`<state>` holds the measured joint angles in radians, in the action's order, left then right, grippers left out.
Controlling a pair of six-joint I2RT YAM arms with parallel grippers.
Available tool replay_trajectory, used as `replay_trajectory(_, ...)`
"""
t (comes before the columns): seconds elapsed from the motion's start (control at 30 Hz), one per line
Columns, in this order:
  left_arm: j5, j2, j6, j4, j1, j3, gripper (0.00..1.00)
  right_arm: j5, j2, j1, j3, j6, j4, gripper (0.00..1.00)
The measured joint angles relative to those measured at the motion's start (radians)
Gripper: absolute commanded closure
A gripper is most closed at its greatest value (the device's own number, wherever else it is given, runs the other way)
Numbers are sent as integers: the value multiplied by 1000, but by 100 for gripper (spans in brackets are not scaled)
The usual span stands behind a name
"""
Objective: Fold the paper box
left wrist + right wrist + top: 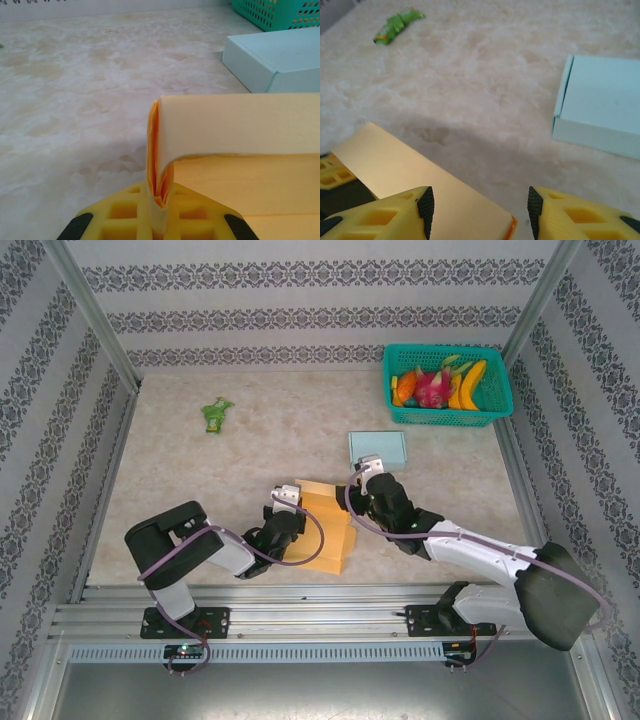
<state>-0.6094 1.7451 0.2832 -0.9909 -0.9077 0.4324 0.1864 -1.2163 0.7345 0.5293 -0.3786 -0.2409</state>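
Right hand (480, 212) at 6 o'clock: two yellow lattice fingers (395, 215) with black pads, jaws apart, paper box corner in gap between pads.
Paper box (420, 175), flat yellow-orange sheet, at 7 o'clock; near corner with orange edge reaches into gap, close to right finger; contact with pads cannot be told.
Pale blue box (605, 105) at 3 o'clock, well apart from sheet.
Green packet (397, 25) at 11 o'clock, far side.
Worktop (470, 75) beige, marbled.
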Motion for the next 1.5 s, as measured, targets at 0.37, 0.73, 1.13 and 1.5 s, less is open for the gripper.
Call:
replay_trajectory(0.37,28,35,-23,-72,0,0,100,39,14,0,-114,-19,-139,45)
replay_trajectory(0.73,92,49,-80,-118,0,-4,100,32,299,-19,-117,-16,48,45)
replay_trajectory(1.13,346,63,-208,-194,0,-16,100,-147,39,-24,68,63,109,45)
replay_trajectory(1.5,377,96,-227,-237,1,-9,100,-248,-141,-23,110,76,47,45)
